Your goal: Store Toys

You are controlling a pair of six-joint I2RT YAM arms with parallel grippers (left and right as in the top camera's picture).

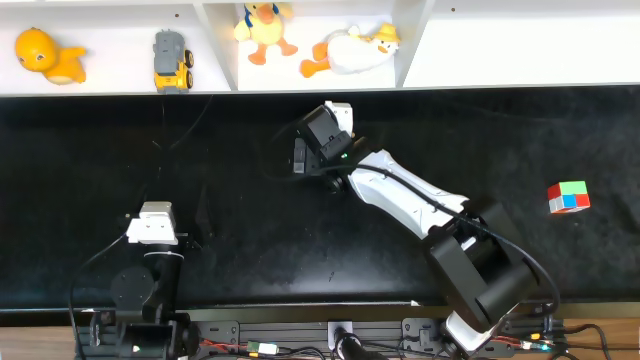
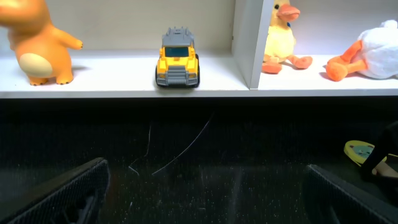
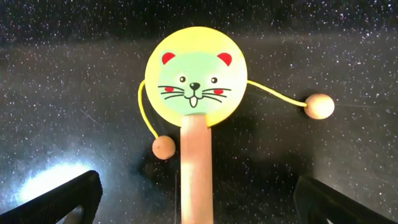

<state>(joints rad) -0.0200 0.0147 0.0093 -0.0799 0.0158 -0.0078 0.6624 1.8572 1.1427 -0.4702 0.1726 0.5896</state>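
While the right gripper [image 3: 196, 190] hangs over the black table [image 1: 90, 140] just in front of the white shelf [image 1: 500, 60], its fingers stand wide apart, one to each side of a wooden handle and touching neither side of it.

Task item: cat-face rattle drum [image 3: 196, 84]. It lies flat on the table in front of the shelf's middle compartment, face up. Yellow rim, pale green face, red ears. Its handle points away from the shelf. Two wooden beads on yellow strings lie on the table, one close against the handle, the other flung out well apart from the disc. From the left wrist view much of the drum's disc is seen, below the shelf's front lip.

Left gripper [image 2: 205, 196]: jaws spread, nothing between them. It faces the shelf's left compartment from well back on the table.

Shelf contents:
- left compartment: orange dinosaur-like figure [image 1: 45, 55] at the far end, yellow toy truck [image 1: 172, 62] near the divider, nose toward the shelf's front edge.
- middle compartment: yellow plush duck [image 1: 265, 30] sitting upright beside the divider, white plush duck [image 1: 350, 50] lying on its side next to it.

Colour cube [image 1: 568, 197] sits on the table well out from the shelf's right compartment, apart from both grippers.
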